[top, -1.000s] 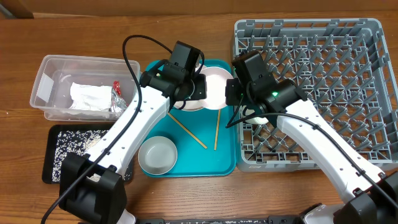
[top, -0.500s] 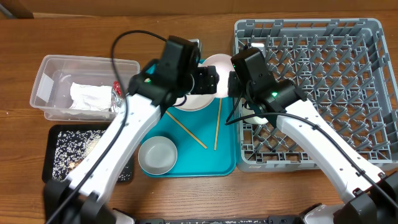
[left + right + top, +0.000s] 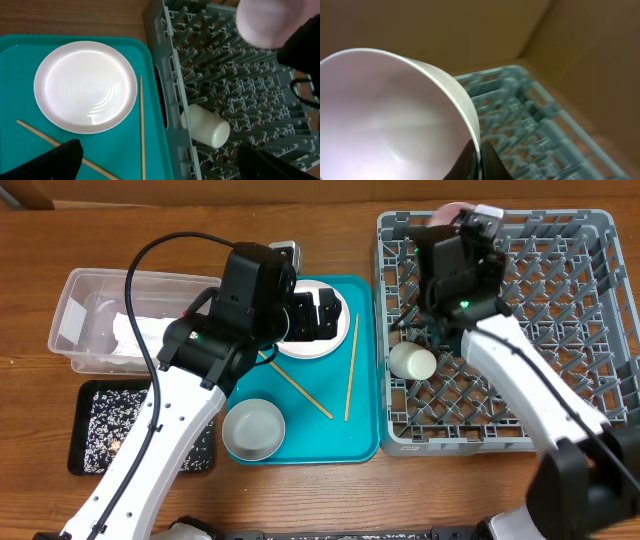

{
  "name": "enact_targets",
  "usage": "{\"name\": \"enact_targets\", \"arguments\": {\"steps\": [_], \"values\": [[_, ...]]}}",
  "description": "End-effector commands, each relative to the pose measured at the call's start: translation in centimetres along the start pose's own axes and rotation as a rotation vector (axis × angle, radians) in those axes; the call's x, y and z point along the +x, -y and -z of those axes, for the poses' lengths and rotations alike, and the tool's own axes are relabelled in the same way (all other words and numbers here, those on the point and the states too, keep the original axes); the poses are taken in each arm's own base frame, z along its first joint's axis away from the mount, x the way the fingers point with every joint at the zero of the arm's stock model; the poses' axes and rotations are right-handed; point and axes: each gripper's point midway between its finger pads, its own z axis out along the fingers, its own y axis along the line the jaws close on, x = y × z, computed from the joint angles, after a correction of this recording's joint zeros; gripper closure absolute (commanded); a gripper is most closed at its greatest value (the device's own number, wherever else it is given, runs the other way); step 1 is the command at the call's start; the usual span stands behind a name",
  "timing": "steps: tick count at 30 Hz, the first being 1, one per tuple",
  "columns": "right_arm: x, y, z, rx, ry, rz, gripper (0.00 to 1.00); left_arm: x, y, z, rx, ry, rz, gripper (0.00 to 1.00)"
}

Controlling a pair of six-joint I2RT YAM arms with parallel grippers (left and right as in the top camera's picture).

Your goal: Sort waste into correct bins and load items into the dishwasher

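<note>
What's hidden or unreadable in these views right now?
- Overhead: pale pink bowl almost wholly hidden behind the right arm.
- Overhead: left arm covers part of the clear tub; contents partly unseen.
- Left wrist: bowl blurred, cut by top edge.
- Right wrist: dish rack blurred; pegs under the bowl hidden.

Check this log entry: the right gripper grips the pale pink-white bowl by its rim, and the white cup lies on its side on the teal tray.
One error: the white cup lies on its side in the grey dish rack, not on the teal tray, as the left wrist view shows. The right gripper does grip the pale pink-white bowl by its rim.
</note>
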Motion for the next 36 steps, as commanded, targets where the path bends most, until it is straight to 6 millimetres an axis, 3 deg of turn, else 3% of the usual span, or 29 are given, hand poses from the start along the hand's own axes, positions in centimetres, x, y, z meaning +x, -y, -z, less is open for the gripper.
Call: {"name": "enact_targets", "arguments": {"steps": [1, 7, 13, 16, 25, 26, 28, 32, 36], "values": [[0.2, 3.4, -3.0, 0.252, 0.010, 0.170, 0.96, -0.4, -0.4, 0.0, -0.022, 0.010, -0.002, 0.00], [2.6, 4.2, -6.9, 0.330, -0.046, 0.253, 0.96, -0.3, -0.4, 0.0, -0.023, 0.008, -0.002, 0.00], [6.5, 1.5, -8.2, 0.196, -0.146, 0.378, 0.96, -0.4, -0.3, 0.0, -0.021, 0.013, -0.003, 0.00], [8.8, -0.2, -8.0, 0.086, -0.214, 0.440, 0.96, -0.4, -0.3, 0.0, -0.021, 0.013, -0.003, 0.00], [9.5, -2.9, -5.6, 0.024, -0.207, 0.497, 0.92, -0.7, -0.8, 0.1, -0.049, 0.026, -0.003, 0.00], [9.5, -3.3, -5.2, 0.013, -0.203, 0.508, 0.91, -0.7, -1.0, 0.1, -0.061, 0.029, -0.003, 0.00], [9.8, -3.7, -4.6, 0.003, -0.206, 0.532, 0.76, -0.7, -1.1, 0.1, -0.064, 0.030, -0.003, 0.00], [10.3, -4.6, -3.5, -0.018, -0.208, 0.571, 0.57, -0.6, -1.1, 0.1, -0.065, 0.026, -0.002, 0.00], [10.3, -5.3, -2.9, -0.035, -0.196, 0.581, 0.48, -0.5, -1.2, 0.1, -0.066, 0.023, -0.001, 0.00]]}}
